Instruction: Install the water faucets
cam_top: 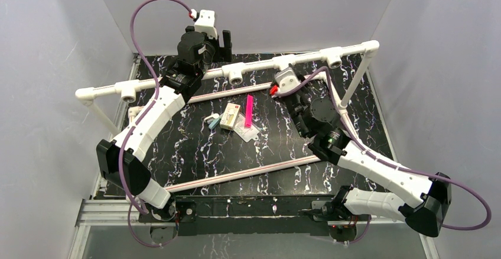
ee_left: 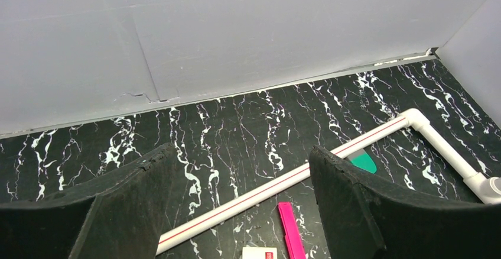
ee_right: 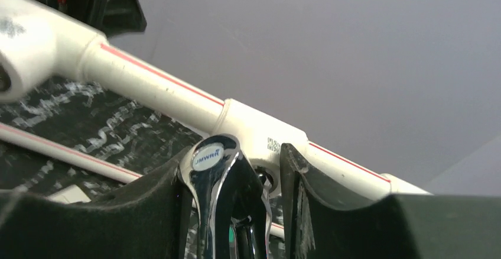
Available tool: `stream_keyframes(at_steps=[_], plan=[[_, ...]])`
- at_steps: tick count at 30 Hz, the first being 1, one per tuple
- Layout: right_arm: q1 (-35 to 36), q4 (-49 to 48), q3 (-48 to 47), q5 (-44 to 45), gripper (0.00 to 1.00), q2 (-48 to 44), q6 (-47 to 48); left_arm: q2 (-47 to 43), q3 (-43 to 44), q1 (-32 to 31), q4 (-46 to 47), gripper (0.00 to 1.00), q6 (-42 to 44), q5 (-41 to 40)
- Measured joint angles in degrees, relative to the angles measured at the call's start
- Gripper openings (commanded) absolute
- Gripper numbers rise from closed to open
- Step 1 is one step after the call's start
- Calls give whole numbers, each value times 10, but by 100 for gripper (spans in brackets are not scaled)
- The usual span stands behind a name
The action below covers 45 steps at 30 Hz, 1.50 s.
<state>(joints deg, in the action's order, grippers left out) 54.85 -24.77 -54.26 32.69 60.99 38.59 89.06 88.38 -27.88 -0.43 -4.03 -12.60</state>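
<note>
A chrome water faucet (ee_right: 227, 194) with a round cap on its handle stands between the fingers of my right gripper (ee_right: 233, 155), which is shut on it. Its far end sits at the mouth of a white tee socket (ee_right: 260, 132) on the raised pipe (cam_top: 260, 65). In the top view my right gripper (cam_top: 282, 84) is just in front of that socket (cam_top: 284, 64), and the wrist hides the faucet. My left gripper (ee_left: 242, 152) is open and holds nothing. It hangs high at the back (cam_top: 221, 43), behind the pipe.
A pink bar (cam_top: 249, 111), a small box (cam_top: 230, 117), a clear bag (cam_top: 248, 132) and pale blue bits (cam_top: 212, 122) lie mid-table. A green piece (ee_left: 361, 161) lies by the low red-striped pipe (ee_left: 266, 191). Another striped pipe (cam_top: 236, 175) crosses the front. More sockets (cam_top: 236, 75) line the raised pipe.
</note>
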Motion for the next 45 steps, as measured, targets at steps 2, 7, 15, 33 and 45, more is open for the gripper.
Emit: stream_keyframes(at_steps=[2,7,15,33,45], plan=[[0,-2,-5,9,1,0,-62,0,0,0,0,80,0,0],[0,5,-17,31,1,-4,-220,0,0,0,0,80,0,0],[1,41,-16,105,1,-51,-607,-2,-5,0,-1,80,0,1],[1,53,-15,119,24,-59,-683,-7,-9,0,0,80,0,0],[-1,94,-15,53,81,-98,-539,-8,-9,3,4,80,0,2]])
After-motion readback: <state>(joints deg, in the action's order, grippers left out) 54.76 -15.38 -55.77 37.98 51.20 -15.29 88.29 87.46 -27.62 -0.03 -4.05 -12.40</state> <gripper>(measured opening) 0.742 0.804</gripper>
